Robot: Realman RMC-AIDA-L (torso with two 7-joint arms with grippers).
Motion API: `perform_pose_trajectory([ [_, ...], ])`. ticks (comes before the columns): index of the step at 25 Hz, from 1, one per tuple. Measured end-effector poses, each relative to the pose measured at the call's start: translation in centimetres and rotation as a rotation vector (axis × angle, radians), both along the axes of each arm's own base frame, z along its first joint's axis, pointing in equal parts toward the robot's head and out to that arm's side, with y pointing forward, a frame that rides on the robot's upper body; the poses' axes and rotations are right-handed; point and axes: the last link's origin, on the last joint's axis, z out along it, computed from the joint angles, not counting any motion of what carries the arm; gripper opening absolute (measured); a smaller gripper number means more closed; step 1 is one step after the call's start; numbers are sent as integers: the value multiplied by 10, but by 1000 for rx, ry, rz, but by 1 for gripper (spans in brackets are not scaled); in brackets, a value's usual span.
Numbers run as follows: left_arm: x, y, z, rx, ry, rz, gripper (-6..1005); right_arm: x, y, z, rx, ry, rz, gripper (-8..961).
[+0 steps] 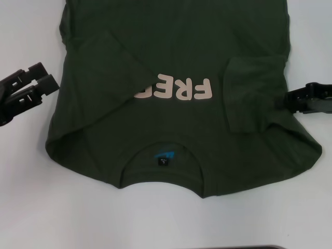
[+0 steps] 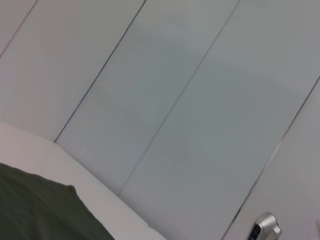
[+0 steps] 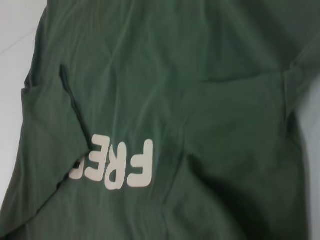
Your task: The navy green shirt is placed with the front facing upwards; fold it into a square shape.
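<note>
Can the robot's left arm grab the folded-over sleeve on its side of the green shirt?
Probably yes. The left gripper sits beside the shirt edge, and nothing lies between it and that sleeve.

White table (image 1: 31, 207), navy green shirt (image 1: 176, 46) spread flat

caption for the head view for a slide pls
Green "FREE" T-shirt lies front-up with both sleeves folded inward, left gripper and right gripper at its sides.

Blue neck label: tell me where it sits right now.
In the head view the blue neck label sits inside the collar of the shirt, near the table's front edge, just below the pink lettering and about midway between the left gripper and right gripper.
</note>
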Motion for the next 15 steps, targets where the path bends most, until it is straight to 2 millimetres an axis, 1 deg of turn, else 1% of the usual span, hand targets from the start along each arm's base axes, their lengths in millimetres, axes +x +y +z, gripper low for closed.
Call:
perform_pose_trajectory([
  [6,-1,1,3,15,0,6,851,-4,-3,-12,-51,30,-10,459],
  [10,-3,2,6,39,-6,21,848,-13,-7,-19,-112,66,2,460],
  [15,-4,2,8,50,-9,26,845,-24,-9,-11,-148,123,17,462],
])
